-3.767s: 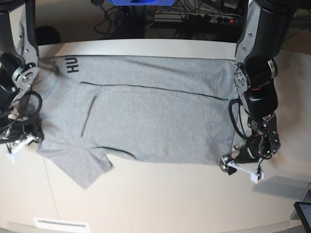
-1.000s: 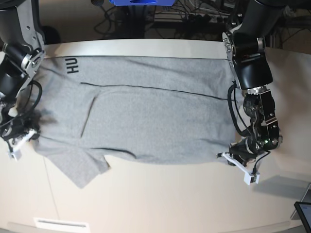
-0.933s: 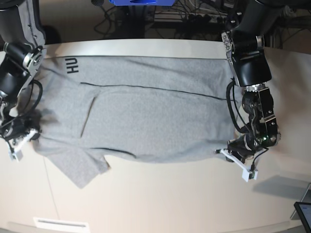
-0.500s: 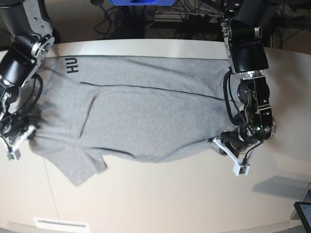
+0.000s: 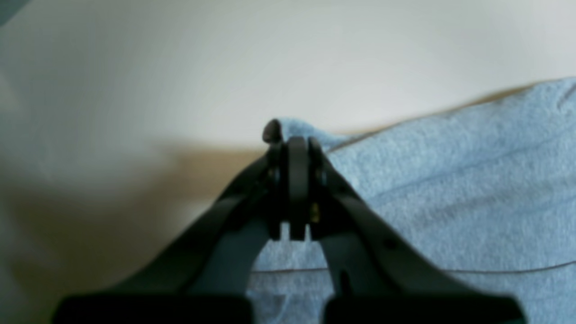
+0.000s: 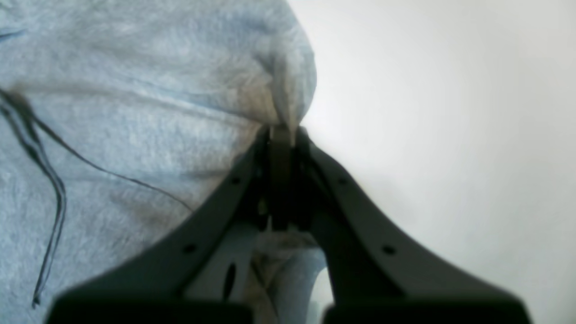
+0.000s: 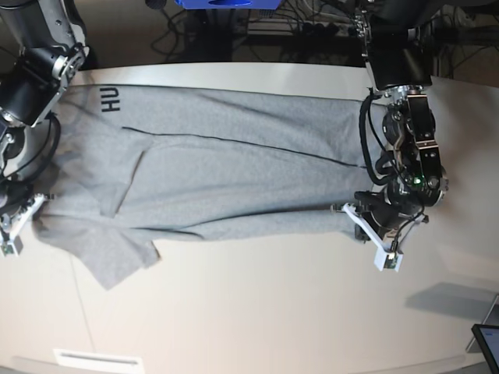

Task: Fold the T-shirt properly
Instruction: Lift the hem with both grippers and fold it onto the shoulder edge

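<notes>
The heather-grey T-shirt (image 7: 234, 171) lies spread sideways on the pale table (image 7: 273, 312), with black letters "HU" near its far left corner. My left gripper (image 7: 355, 213), on the base view's right, is shut on the shirt's near right corner. The left wrist view shows that gripper (image 5: 290, 140) pinching a small tip of the T-shirt (image 5: 450, 193). My right gripper (image 7: 33, 204), on the base view's left, is shut on the shirt's near left edge. In the right wrist view that gripper (image 6: 281, 131) clamps a bunched fold of the T-shirt (image 6: 135, 90). A sleeve (image 7: 117, 261) trails toward the front.
A white label strip (image 7: 97, 360) sits at the table's front left edge. A dark tablet corner (image 7: 487, 340) shows at the lower right. Cables and a blue object (image 7: 226, 4) lie behind the far edge.
Both grippers have moved toward the far edge and slightly left, pulling the shirt's near edge with them. The sleeve has slid along. Both stay shut on the cloth.
</notes>
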You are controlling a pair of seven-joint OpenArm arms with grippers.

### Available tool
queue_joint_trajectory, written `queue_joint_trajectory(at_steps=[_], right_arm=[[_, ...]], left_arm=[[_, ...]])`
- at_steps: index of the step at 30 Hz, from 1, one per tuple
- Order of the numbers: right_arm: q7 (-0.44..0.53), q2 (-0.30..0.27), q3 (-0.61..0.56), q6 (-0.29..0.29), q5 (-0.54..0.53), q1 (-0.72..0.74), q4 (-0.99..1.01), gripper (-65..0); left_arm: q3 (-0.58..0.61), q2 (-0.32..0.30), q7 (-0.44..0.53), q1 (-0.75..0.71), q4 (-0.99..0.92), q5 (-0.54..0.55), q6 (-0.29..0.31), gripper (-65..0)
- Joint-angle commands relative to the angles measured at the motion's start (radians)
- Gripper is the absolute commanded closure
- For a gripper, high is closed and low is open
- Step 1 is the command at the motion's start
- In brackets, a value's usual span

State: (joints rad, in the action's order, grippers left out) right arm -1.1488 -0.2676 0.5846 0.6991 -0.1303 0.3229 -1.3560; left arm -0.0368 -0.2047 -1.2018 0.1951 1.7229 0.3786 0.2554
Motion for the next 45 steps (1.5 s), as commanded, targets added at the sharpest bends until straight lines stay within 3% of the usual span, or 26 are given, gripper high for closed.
queue_joint_trajectory(at_steps=[1,10,20,45], right_arm=[[0.01,-0.022,0.002,-0.001,-0.004,0.018,-0.032,-0.3],[0.014,-0.019,0.002,-0.001,-0.004,0.02,-0.043,-0.3],[0.014,0.031,0.001,-0.001,-0.004,0.032,-0.04,-0.4],[0.008,0.006,0.001,-0.001,-0.004,0.026,-0.084,-0.3]], left_arm=[[-0.007,-0.009,0.017,0.013,0.032,0.004,-0.001,0.0],[-0.015,-0.037,0.02,0.014,0.056,0.0,-0.001,0.0],[-0.015,-0.045,0.018,0.053,0.056,0.003,-0.001,0.0],[-0.016,-0.042,0.023,0.048,0.101,0.004,-0.001,0.0]])
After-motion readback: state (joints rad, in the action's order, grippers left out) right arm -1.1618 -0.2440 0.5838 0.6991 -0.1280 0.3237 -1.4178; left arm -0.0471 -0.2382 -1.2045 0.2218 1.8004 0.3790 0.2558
